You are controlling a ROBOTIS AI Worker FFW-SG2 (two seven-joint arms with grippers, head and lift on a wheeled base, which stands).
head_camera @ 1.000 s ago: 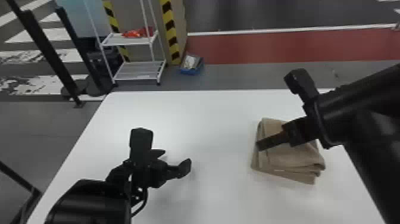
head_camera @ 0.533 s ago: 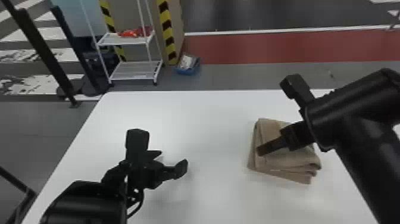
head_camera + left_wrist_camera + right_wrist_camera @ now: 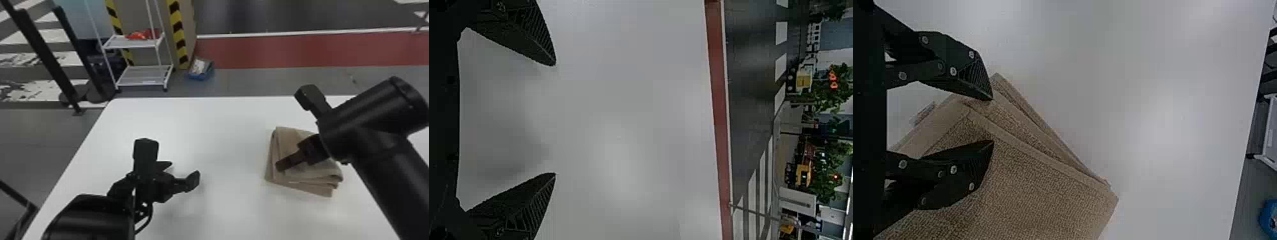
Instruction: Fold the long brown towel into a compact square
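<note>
The folded terry towel point(image 3: 314, 174), right of the frame, is plain tan-brown; the flat, smooth desk point(image 3: 229, 140), centre, white; the upright tape strip point(image 3: 178, 32), upper left, diagonally striped yellow and black.

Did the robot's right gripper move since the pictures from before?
Yes. In the head view, the right gripper has come a little closer to the robot, away from the far edge of the white table.

The right claw point(image 3: 288, 162) and its arm point(image 3: 380, 153) hide part of the towel point(image 3: 285, 137), the head view's edge cuts off the counter point(image 3: 229, 153) nearer than the towel, and beyond the towel a blue bin's point(image 3: 199, 76) contents and a red thing point(image 3: 139, 35) are too blurred to tell.
</note>
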